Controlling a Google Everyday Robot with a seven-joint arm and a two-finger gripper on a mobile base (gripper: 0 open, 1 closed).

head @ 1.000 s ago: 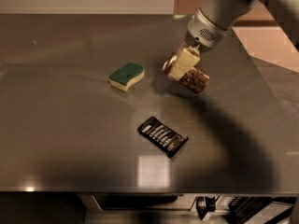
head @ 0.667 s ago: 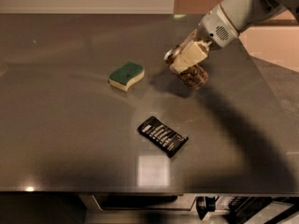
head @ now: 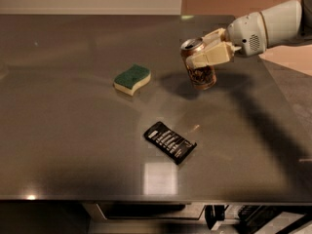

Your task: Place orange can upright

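The orange can [head: 200, 72] stands nearly upright, tilted slightly, on or just above the grey table [head: 73, 130], right of centre. Its silver top with pull tab faces up. My gripper [head: 207, 50] reaches in from the right on a white arm, its cream fingers [head: 210, 57] closed around the can's upper body.
A green and yellow sponge [head: 132, 79] lies left of the can. A flat black packet [head: 169, 142] lies nearer the front, below the can. The table's right edge runs close behind the arm. The front edge is at the bottom.
The arm has swung from above to reach in from the right, and the can has turned from lying tilted to nearly upright, top up, still gripped.
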